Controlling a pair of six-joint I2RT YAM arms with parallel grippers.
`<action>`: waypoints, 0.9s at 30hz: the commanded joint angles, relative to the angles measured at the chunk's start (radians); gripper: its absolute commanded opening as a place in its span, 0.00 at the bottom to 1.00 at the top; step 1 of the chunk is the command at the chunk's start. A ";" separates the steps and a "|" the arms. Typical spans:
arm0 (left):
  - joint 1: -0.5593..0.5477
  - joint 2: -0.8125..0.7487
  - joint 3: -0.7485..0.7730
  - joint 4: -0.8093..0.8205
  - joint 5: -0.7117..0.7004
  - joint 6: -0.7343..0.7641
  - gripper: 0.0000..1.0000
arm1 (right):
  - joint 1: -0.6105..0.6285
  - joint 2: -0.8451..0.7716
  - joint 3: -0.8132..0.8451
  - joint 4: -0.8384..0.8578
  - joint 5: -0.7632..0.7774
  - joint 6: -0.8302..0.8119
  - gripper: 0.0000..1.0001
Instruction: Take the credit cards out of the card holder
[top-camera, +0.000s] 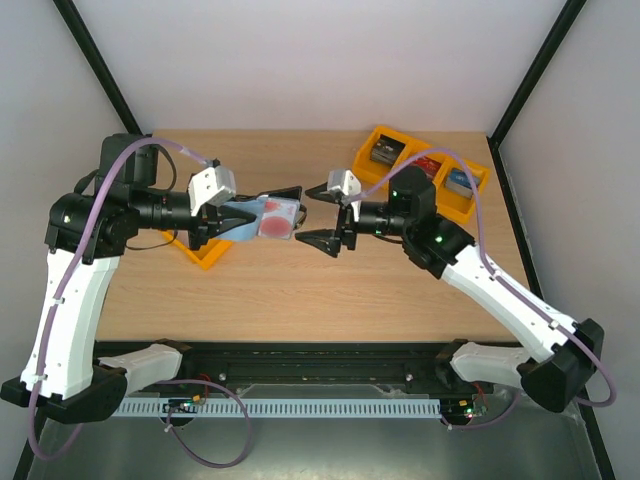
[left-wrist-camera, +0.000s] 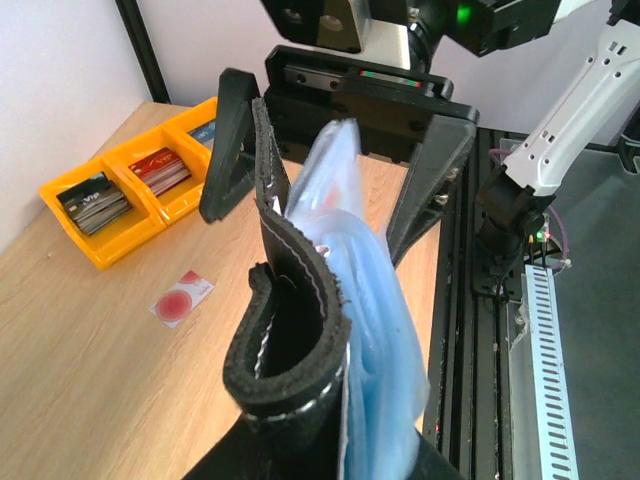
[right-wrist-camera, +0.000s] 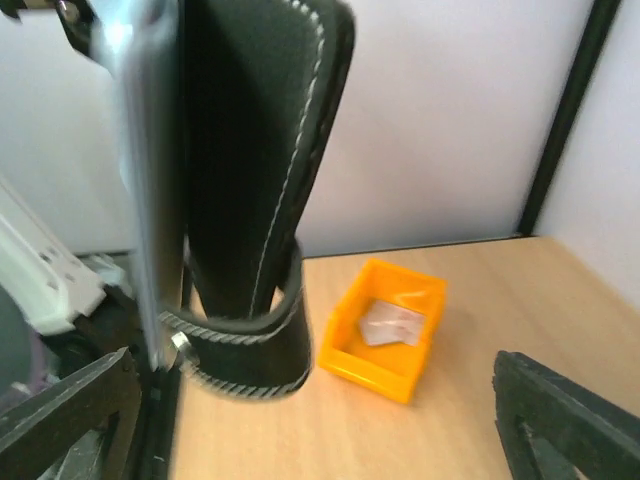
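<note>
Top external view: how do the arms stand? asks the first.

Second: Both reach inward over mid-table. The left gripper (top-camera: 232, 217), at 9 o'clock of the card holder (top-camera: 262, 215), is clamped on it and holds it up off the table (left-wrist-camera: 80, 380). The right gripper (top-camera: 302, 214), at its 3 o'clock, has its jaws spread wide either side of the holder's end; whether they touch cannot be told.

First: And the cards?

Second: One credit card (top-camera: 278, 220) shows against the holder's blue pocket (left-wrist-camera: 370, 300). A second credit card (left-wrist-camera: 182, 298) lies flat on the table, seen only from the left wrist.

First: Anything unclear?

Second: The right wrist view is blurred, so the small yellow tray (right-wrist-camera: 365, 375) has unreadable contents, and the holder's top is cut off.
</note>
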 joint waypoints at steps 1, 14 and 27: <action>-0.002 -0.018 0.011 0.019 0.023 -0.010 0.02 | 0.004 -0.067 0.019 -0.164 0.150 -0.142 0.99; 0.004 -0.025 -0.003 0.015 0.033 -0.005 0.02 | 0.041 0.067 0.025 0.343 -0.084 0.360 0.49; 0.036 -0.050 -0.102 0.143 -0.085 -0.131 0.02 | 0.036 -0.016 -0.043 0.326 -0.088 0.327 0.03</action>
